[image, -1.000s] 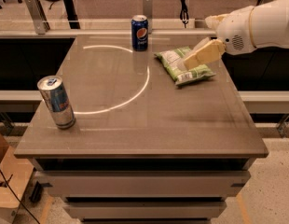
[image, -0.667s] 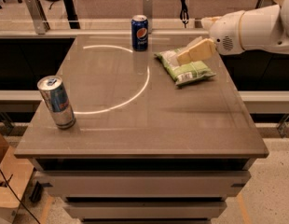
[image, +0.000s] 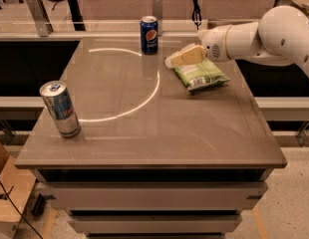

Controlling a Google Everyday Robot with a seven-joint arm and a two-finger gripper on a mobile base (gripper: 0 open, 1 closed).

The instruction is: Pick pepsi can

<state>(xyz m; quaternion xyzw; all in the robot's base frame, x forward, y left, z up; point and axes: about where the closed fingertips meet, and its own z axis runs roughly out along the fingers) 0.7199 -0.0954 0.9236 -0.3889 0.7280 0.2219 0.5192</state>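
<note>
My gripper hangs in the upper middle, just above a green bag. It is loose, not clenched. The pepsi can, blue with a round red-white-blue logo, stands near its left, on the bench.

Pepsi logo on pepsi can near gripper.

Single cam, high w/ front of table, angled down; hand upper right

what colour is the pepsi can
Pepsi can: dark blue, red-white-blue logo, camera view; gripper right of it, by green bag.
</note>
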